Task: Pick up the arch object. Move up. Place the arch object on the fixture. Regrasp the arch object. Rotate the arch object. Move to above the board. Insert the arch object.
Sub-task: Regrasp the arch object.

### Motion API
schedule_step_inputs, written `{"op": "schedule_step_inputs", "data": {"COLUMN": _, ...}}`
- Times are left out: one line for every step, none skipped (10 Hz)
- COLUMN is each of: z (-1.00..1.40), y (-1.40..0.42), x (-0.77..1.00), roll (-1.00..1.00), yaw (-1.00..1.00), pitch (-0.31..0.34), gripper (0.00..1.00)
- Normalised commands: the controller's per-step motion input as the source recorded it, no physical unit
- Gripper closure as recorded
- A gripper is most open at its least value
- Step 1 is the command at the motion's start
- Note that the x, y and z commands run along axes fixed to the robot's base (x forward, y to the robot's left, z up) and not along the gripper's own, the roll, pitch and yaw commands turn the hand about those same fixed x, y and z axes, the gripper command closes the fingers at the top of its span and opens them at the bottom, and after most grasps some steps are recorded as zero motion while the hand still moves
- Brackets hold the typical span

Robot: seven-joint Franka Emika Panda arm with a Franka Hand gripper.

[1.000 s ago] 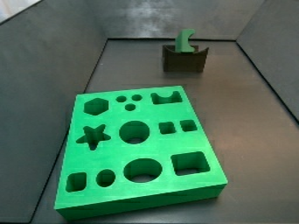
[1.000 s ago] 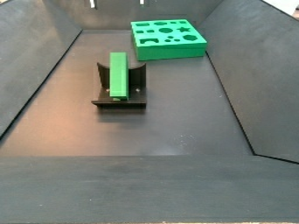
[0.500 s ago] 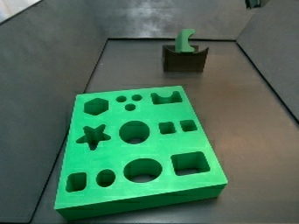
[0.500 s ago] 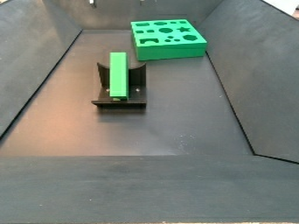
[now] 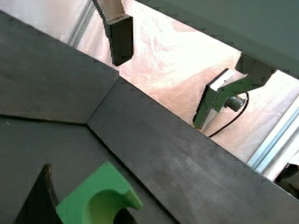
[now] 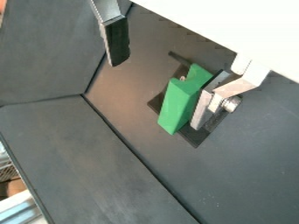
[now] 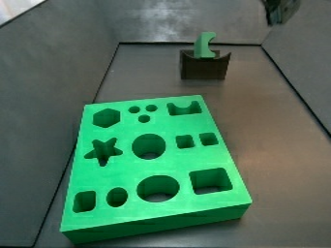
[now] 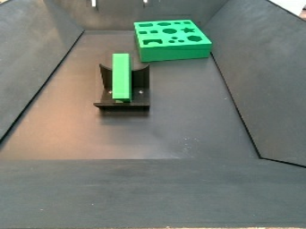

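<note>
two green things and one dark one on the floor here, and the fixture [image 8: 122,92] is our landmark: the arch object [image 8: 121,74] sits right on top of it, resting in its dip, a long green block lying along the fixture in a side view. in a side view from the board's end, the arch object [image 7: 204,45] stands up out of the fixture [image 7: 204,65] with its curved notch showing at the right edge. the board [image 7: 153,165] lies flat on the floor well apart from the fixture, cut-outs facing up, star and hexagon and circles all open; in a side view the board [image 8: 173,39] is beyond the fixture, near the far wall. now the gripper [image 6: 173,54], it's up above the fixture and touching nothing, jaws spread wide with open air between them. in a wrist view one finger [image 6: 115,38] hangs to one side of the arch object [image 6: 181,105] and the other finger [image 6: 222,94] shows in front of the fixture [image 6: 201,131]. in a wrist view the gripper [image 5: 176,66] frames bright background, with the notched end of the arch object [image 5: 100,200] below it. in a side view just a dark blur of the gripper [image 7: 280,10] shows, high above the fixture at the frame's corner.
</note>
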Motion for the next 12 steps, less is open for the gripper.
{"op": "schedule_step_inputs", "data": {"z": -1.00, "y": 0.06, "x": 0.04, "roll": 0.24, "yaw": 0.15, "pitch": -0.048, "gripper": 0.00}}
{"op": "schedule_step_inputs", "data": {"z": -1.00, "y": 0.06, "x": 0.05, "roll": 0.21, "yaw": 0.13, "pitch": -0.057, "gripper": 0.00}}
{"op": "schedule_step_inputs", "data": {"z": -1.00, "y": 0.05, "x": 0.07, "roll": 0.13, "yaw": 0.08, "pitch": -0.077, "gripper": 0.00}}
{"op": "schedule_step_inputs", "data": {"z": -1.00, "y": 0.05, "x": 0.08, "roll": 0.11, "yaw": 0.07, "pitch": -0.084, "gripper": 0.00}}
{"op": "schedule_step_inputs", "data": {"z": -1.00, "y": 0.04, "x": 0.09, "roll": 0.08, "yaw": 0.04, "pitch": -0.089, "gripper": 0.00}}
{"op": "schedule_step_inputs", "data": {"z": -1.00, "y": 0.04, "x": 0.10, "roll": 0.06, "yaw": 0.02, "pitch": -0.092, "gripper": 0.00}}
{"op": "schedule_step_inputs", "data": {"z": -1.00, "y": 0.04, "x": 0.10, "roll": 0.06, "yaw": 0.00, "pitch": -0.080, "gripper": 0.00}}
{"op": "schedule_step_inputs", "data": {"z": -1.00, "y": 0.03, "x": 0.11, "roll": 0.07, "yaw": -0.01, "pitch": -0.068, "gripper": 0.00}}
{"op": "schedule_step_inputs", "data": {"z": -0.80, "y": 0.02, "x": 0.10, "roll": 0.06, "yaw": -0.02, "pitch": -0.045, "gripper": 0.00}}
{"op": "schedule_step_inputs", "data": {"z": -0.70, "y": 0.01, "x": 0.09, "roll": 0.06, "yaw": -0.02, "pitch": -0.038, "gripper": 0.00}}
{"op": "schedule_step_inputs", "data": {"z": -0.51, "y": 0.01, "x": 0.08, "roll": 0.06, "yaw": -0.02, "pitch": -0.023, "gripper": 0.00}}
{"op": "schedule_step_inputs", "data": {"z": -0.32, "y": 0.00, "x": 0.07, "roll": 0.06, "yaw": -0.01, "pitch": -0.008, "gripper": 0.00}}
